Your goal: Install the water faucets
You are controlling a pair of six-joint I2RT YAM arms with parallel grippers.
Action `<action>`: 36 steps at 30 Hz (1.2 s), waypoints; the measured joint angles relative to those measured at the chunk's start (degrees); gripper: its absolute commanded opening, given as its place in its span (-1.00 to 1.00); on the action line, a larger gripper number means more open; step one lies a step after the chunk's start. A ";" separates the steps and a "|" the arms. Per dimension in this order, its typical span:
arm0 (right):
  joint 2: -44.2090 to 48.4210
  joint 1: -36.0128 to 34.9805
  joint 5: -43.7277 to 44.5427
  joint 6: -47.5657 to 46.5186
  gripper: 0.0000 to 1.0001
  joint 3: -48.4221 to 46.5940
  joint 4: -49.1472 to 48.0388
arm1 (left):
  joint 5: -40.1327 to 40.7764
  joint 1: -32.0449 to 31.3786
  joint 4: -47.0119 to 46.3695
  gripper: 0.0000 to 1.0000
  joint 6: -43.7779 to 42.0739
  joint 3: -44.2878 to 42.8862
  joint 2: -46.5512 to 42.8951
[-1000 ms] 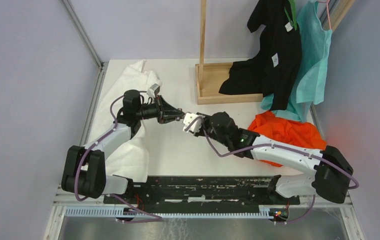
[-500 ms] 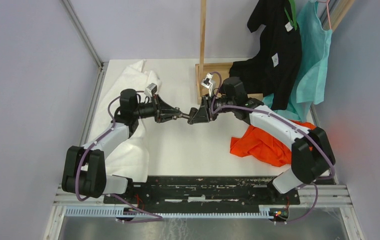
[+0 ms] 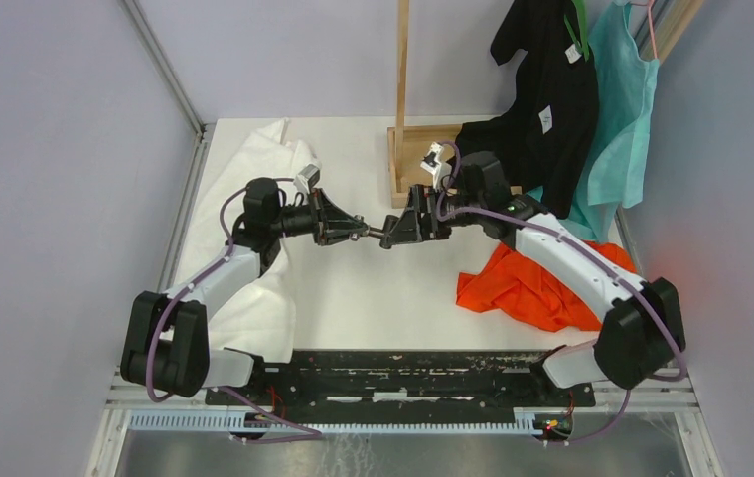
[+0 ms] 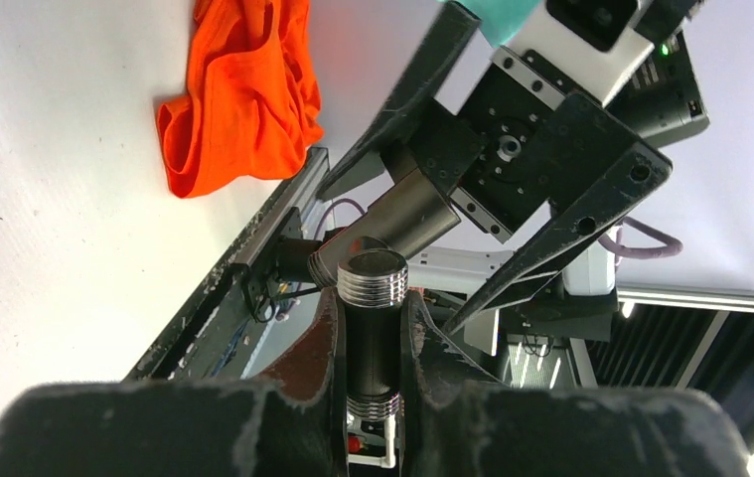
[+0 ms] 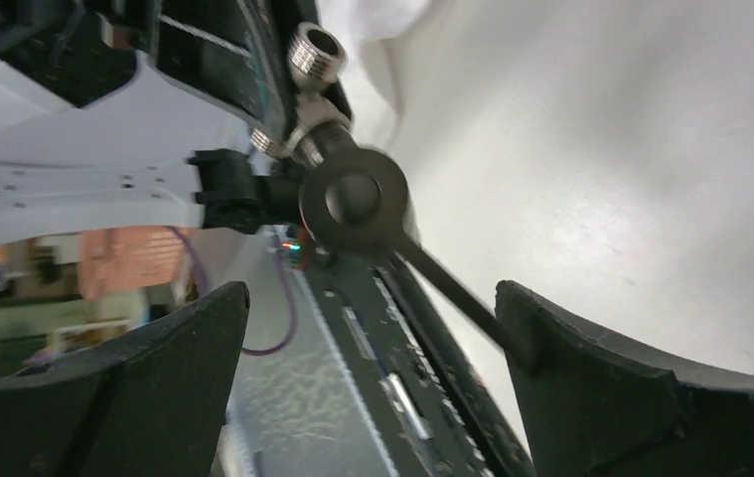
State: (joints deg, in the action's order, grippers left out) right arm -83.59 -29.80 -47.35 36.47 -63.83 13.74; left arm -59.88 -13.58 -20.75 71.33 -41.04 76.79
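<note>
Dark metal, the smaller fitting (image 4: 373,343) is clamped between the left fingers (image 4: 319,343) in the air over the middle of the white counter (image 3: 373,298). The longer fitting (image 5: 353,199) juts from it toward the right fingers (image 5: 154,388), which stand spread wide on either side, gripping nothing. If its thread is barely seated, it could tip out and drop; a skewed grip could cross-thread it. An orange cloth (image 3: 531,288) lies right, a white cloth (image 3: 263,159) left, and a wooden stand (image 3: 422,169) far, between grey walls.
</note>
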 measured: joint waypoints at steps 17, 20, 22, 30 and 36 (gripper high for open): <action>25.59 -0.76 18.80 -22.67 0.47 -0.46 14.36 | 2.21 0.00 1.49 -0.94 -0.13 -1.05 -1.18; 25.99 -3.04 16.81 -16.41 0.27 2.05 3.08 | 2.89 0.00 2.19 -0.94 -0.50 -1.25 -1.53; 22.93 -5.53 16.46 -13.09 0.26 2.23 -2.80 | 2.99 0.00 2.54 -0.94 -0.52 -1.25 -1.68; 8.48 -10.84 20.94 -8.55 0.29 0.94 -6.64 | 3.56 0.00 4.46 -0.94 -1.07 -1.25 -3.15; 7.02 -11.45 27.47 -7.67 0.39 0.92 -6.84 | 7.39 0.37 5.97 -0.94 -1.44 -1.25 -3.17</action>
State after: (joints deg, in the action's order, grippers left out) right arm -76.58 -41.25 -19.88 28.80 -62.92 6.90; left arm -52.49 -13.21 -14.79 69.89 -42.28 73.63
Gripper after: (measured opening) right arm 0.667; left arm 0.187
